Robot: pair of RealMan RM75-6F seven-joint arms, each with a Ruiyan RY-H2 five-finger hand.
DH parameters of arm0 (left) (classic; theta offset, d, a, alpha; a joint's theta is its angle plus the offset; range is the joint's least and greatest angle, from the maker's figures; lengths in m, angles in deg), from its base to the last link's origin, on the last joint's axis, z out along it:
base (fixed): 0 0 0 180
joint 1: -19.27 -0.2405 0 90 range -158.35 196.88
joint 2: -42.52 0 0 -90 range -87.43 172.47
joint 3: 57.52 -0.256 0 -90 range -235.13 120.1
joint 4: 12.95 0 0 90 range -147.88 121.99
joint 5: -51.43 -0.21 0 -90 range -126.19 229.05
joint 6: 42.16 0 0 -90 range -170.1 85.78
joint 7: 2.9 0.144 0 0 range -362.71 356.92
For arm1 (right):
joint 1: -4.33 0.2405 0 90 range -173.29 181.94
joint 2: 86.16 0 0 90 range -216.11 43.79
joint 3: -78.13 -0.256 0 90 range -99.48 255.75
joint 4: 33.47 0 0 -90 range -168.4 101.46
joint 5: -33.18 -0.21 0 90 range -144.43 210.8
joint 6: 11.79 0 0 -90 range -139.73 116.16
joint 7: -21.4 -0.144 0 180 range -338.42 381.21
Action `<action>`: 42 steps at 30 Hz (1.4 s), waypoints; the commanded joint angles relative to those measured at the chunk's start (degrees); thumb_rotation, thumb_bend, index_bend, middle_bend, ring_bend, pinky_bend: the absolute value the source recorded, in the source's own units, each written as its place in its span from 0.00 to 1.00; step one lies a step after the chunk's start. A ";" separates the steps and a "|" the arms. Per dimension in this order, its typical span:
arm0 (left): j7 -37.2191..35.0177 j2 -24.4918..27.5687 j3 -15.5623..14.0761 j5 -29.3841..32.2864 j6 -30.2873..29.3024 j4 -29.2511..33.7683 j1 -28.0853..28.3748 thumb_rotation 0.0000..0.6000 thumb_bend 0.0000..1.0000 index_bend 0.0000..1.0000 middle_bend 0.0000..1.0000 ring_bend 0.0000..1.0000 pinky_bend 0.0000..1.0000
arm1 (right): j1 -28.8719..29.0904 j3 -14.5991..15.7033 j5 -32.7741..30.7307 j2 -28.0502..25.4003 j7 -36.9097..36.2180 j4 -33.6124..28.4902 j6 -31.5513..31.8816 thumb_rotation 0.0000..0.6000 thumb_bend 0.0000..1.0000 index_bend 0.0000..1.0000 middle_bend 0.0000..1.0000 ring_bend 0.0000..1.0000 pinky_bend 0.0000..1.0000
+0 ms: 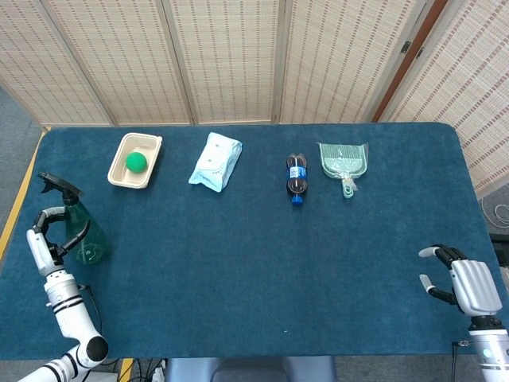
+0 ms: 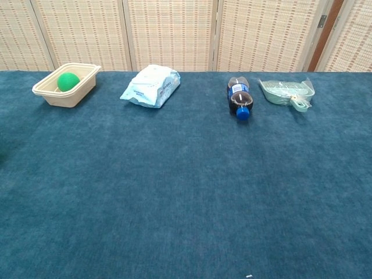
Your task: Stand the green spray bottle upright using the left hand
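Observation:
The green spray bottle (image 1: pixel 83 235) stands upright near the table's left edge, its black trigger head (image 1: pixel 59 185) pointing up and left. My left hand (image 1: pixel 44 239) is just left of it, and its dark fingers (image 1: pixel 57 212) curl around the bottle's body and grip it. My right hand (image 1: pixel 463 282) hovers over the table's front right corner, fingers apart and holding nothing. The chest view shows neither hand nor the spray bottle.
Along the far side lie a beige tray (image 1: pixel 121 169) holding a green ball (image 1: pixel 137 161), a wipes pack (image 1: pixel 215 161), a lying cola bottle (image 1: pixel 297 180) and a pale green dustpan (image 1: pixel 343 162). The same row shows in the chest view, with the tray (image 2: pixel 53 95) at left.

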 commanded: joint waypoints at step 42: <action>-6.46 3.48 -2.73 -7.02 1.56 7.09 -8.95 1.00 0.00 0.38 0.35 0.33 0.12 | 0.43 0.18 0.10 0.59 0.32 0.10 -0.72 1.00 0.24 0.42 0.41 0.38 0.81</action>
